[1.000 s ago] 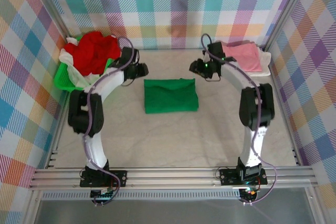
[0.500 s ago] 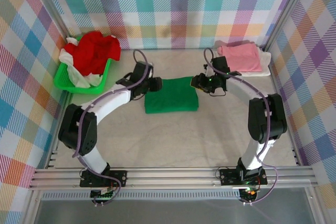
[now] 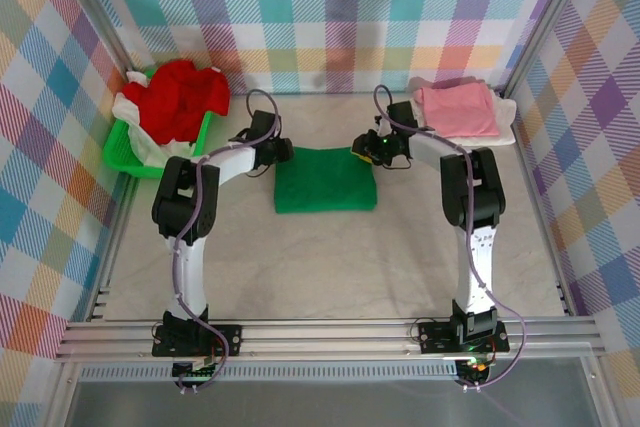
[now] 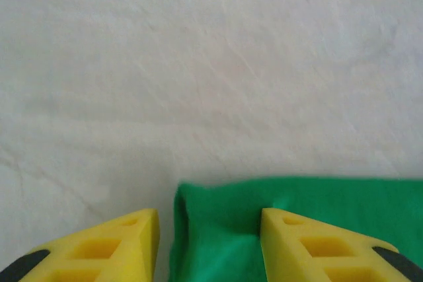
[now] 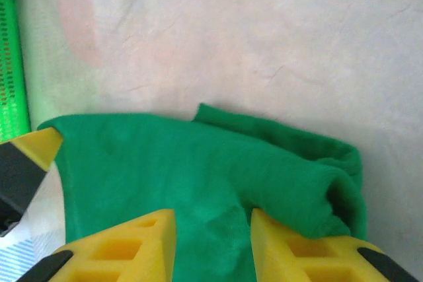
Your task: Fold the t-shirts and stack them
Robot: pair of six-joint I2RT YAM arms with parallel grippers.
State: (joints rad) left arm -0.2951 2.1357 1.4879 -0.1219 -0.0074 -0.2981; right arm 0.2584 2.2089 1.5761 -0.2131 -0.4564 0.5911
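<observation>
My left end effector (image 4: 210, 222) straddles the far left corner of the bright green folded cotton t-shirt (image 3: 326, 182), fingers apart, while my right end effector (image 5: 213, 219) hangs parted over its far right corner. The shirt lies central on the tabletop (image 3: 320, 257), so pinching both corners probably starts the next fold.

Folded t-shirt (image 3: 325, 179): bright green, plain. Table (image 3: 330, 267): off-white. Basket (image 3: 122, 155): lime green. Basket contents: one red t-shirt (image 3: 180, 97) and one white t-shirt (image 3: 128, 107). Far-right t-shirt (image 3: 458, 109): pink. Walls (image 3: 330, 7): pastel multicolour plaid. Left gripper (image 4: 210, 212) and right gripper (image 5: 211, 212): yellow fingers (image 4: 99, 249) with black pads.
</observation>
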